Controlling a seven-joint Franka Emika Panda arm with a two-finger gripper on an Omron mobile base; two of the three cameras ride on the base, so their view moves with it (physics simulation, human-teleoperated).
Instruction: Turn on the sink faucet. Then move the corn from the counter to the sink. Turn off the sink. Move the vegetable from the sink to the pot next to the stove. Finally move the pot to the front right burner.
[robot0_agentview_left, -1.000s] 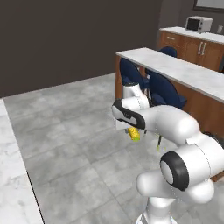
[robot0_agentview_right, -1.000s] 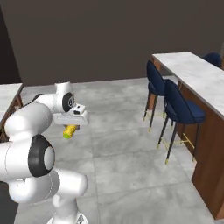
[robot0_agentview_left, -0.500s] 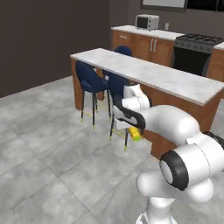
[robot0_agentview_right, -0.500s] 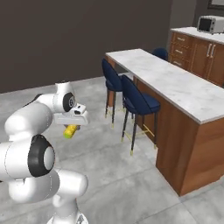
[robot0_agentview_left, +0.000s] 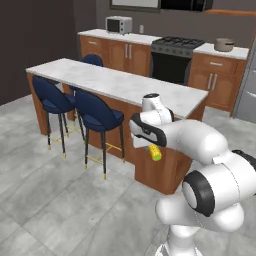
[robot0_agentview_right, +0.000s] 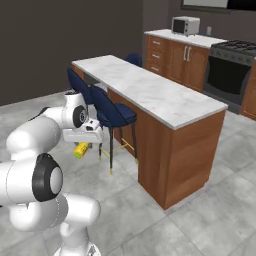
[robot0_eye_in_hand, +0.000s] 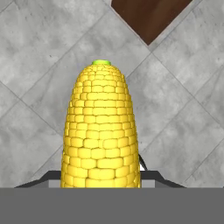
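Corn is clamped in the pincer, so it's up in the air over the grey tile floor, not lying on anything. In the hand view the cob runs straight away from the pincer, long axis lined up with the fingers, fat yellow end down by the tips and the little green end pointing out toward the floor. From the left base view it hangs out below the hand, tilted a bit, with the green tip at the low end; from the right base view it pokes down and slightly to the side below the hand too. The fingertips themselves are mostly hidden behind the cob, so I'm going by the fact that it sits between them with nothing under it.

The arm is tucked in close to the robot's body, just beside the wooden end of the marble-topped island. Two blue stools stand along the island's near side. Further back there's the black stove set between brown cabinets, the pot on the counter just beside the stove, and a microwave at the other end.
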